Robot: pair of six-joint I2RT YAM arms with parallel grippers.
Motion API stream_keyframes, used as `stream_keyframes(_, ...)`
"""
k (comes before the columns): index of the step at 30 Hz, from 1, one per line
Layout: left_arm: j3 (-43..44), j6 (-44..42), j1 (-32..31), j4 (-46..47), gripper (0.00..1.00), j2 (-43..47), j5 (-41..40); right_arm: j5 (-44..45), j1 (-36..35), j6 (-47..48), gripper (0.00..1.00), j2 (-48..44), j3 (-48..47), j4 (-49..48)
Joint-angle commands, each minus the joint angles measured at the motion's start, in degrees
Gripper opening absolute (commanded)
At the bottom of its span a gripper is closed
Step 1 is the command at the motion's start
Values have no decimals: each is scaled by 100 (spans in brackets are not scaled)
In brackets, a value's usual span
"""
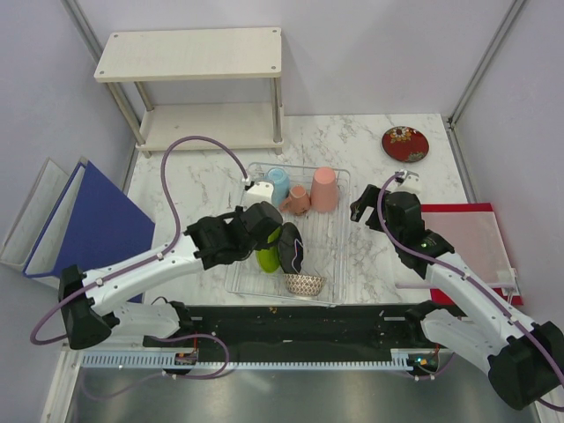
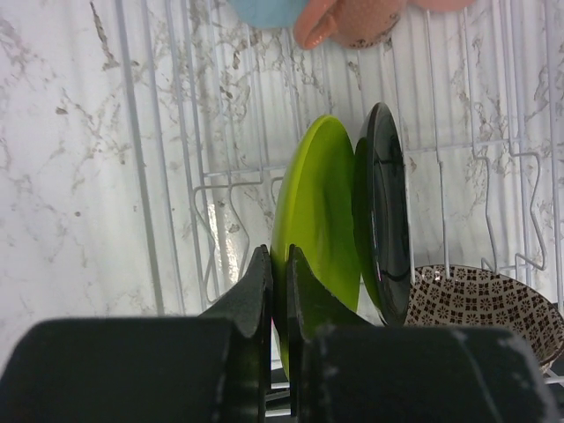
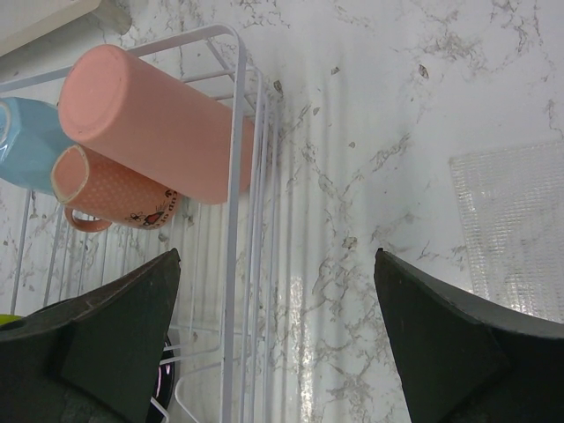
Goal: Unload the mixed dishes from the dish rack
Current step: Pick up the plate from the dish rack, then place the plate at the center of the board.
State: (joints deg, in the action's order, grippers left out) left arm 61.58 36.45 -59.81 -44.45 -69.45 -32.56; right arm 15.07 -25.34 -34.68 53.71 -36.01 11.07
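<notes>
The green plate [image 2: 317, 220] stood on edge in the wire rack [image 1: 333, 247], right against the black plate [image 2: 383, 211]. The left gripper [image 2: 278, 256] was pinched onto its rim. The right gripper [image 3: 278, 256] hung wide open and empty over the marble worktop [image 3: 397, 88] beside the rack.

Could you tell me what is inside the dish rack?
A green plate, black plate, patterned bowl, blue cup, salmon cup, salmon mug. The left hand covers the green plate's upper rim.
</notes>
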Motion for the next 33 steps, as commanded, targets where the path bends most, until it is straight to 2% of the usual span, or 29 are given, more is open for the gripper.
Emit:
stream_keyframes(1,792,-313,-118,367,2,362,-233,5,-23,40,98,-124,6,-167)
stream_keyframes(9,1593,-972,-118,59,2,713,-989,-144,-15,84,98,-309,-161,-44)
stream_keyframes(14,1647,-938,-118,146,2,863,-998,-417,-15,101,98,-370,-310,-17)
stream_keyframes(17,1559,-876,-118,243,2,915,-858,-575,-14,119,98,-388,-363,-43)
stream_keyframes(25,672,-982,-92,1850,2,1469,275,-2111,-15,-39,98,-756,-275,-807)
stream_keyframes(33,434,-850,-39,2475,2,1478,917,-2947,-15,-382,98,-1144,-266,-1519)
